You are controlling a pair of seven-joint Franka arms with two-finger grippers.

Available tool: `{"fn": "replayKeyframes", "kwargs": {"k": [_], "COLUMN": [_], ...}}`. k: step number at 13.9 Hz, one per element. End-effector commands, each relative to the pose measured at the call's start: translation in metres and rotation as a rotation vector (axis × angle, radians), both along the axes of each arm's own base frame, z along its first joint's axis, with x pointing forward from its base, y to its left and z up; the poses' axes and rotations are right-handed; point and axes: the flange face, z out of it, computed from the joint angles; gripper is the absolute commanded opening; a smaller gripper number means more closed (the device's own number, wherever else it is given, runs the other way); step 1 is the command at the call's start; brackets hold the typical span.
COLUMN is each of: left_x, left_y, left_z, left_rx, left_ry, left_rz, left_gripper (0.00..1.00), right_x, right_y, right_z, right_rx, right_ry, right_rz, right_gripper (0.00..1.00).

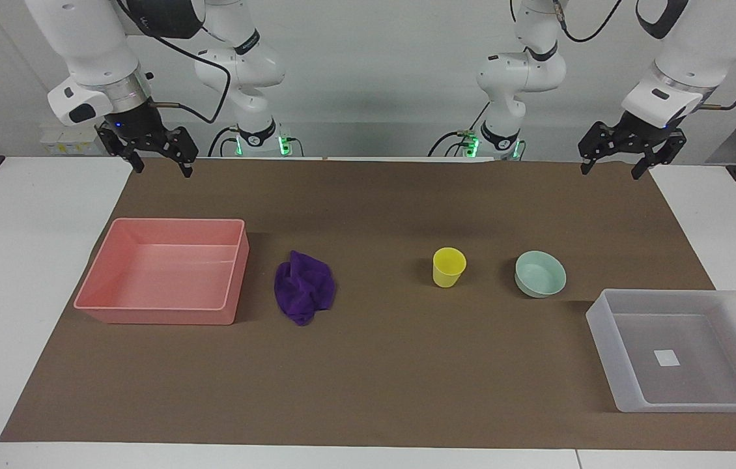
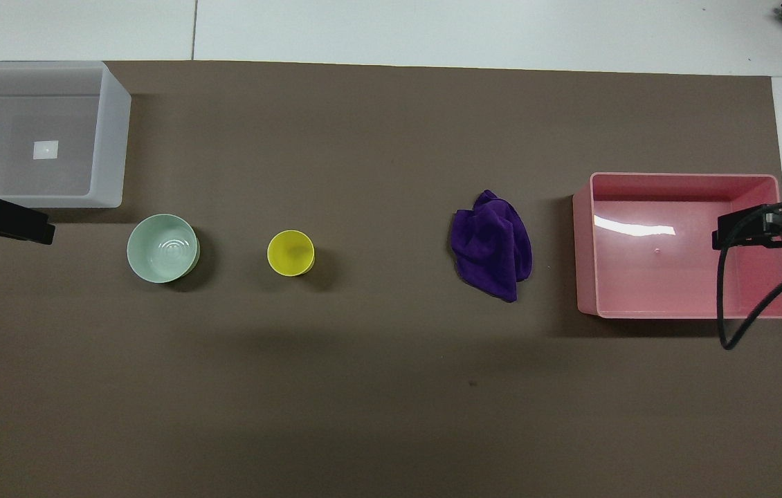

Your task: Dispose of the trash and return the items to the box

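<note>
A small yellow cup [image 1: 449, 266] [image 2: 291, 253] stands upright near the middle of the brown mat. Beside it, toward the left arm's end, sits a shallow mint-green bowl [image 1: 540, 274] [image 2: 162, 247]. The box [image 1: 604, 339] [image 2: 111, 138], a frosted-white bin with only a white label on its floor, stands at the left arm's end, a little farther from the robots than the bowl. A crumpled purple cloth [image 1: 305, 286] [image 2: 493, 245] lies toward the right arm's end. My left gripper [image 1: 610, 172] and right gripper [image 1: 163, 169] hang open and hold nothing, each raised over its own end of the mat.
A pink tray [image 1: 106, 270] [image 2: 585, 249] with nothing in it stands beside the cloth at the right arm's end. The brown mat [image 1: 374, 378] covers most of the white table. A black cable [image 2: 730, 304] hangs by the right gripper over the tray.
</note>
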Motion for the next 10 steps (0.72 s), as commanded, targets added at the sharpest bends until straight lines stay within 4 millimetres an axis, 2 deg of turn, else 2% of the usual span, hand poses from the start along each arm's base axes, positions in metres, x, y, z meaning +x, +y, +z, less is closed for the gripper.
{"fn": "replayKeyframes", "kwargs": {"k": [1,10], "left_x": [-0.0070,-0.0079], "left_y": [-0.0012,-0.0069], "left_z": [0.0024,-0.0002], "left_rx": [0.006,0.007], "left_ry": [0.009,0.003], "left_rz": [0.014,-0.013], "left_gripper": [1.00,1.00], "right_x": [-0.0007,-0.0007], "right_y": [-0.0024,-0.0024], "right_z": [0.0022,0.0022], "right_rx": [0.005,0.005], "right_ry": [0.017,0.017], "right_rz": [0.019,0.019], "right_gripper": [1.00,1.00]}}
